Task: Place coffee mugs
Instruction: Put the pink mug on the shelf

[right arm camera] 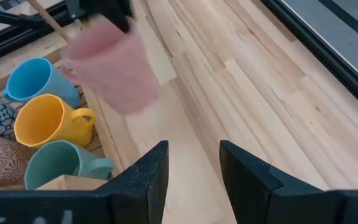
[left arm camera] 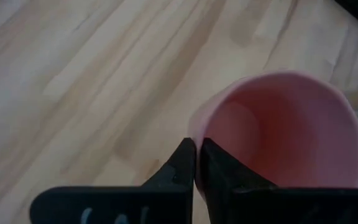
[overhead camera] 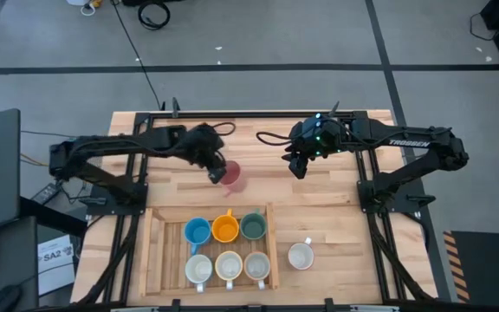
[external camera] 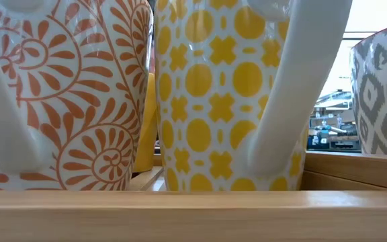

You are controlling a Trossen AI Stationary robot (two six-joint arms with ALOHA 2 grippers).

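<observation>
The smooth pink round mug (overhead camera: 232, 176) hangs above the pale wooden plank table (overhead camera: 336, 195), its rim pinched by the left gripper (overhead camera: 216, 173). Six mugs fill the slatted wooden tray (overhead camera: 154, 251); one white mug (overhead camera: 300, 256) stands beside it. The right gripper (overhead camera: 298, 166) hovers spread, empty.

The pale wood table (overhead camera: 336, 195) is looking smooth and matt; patterned mugs (external camera: 234, 94) are gleaming like glazed ceramic.
</observation>
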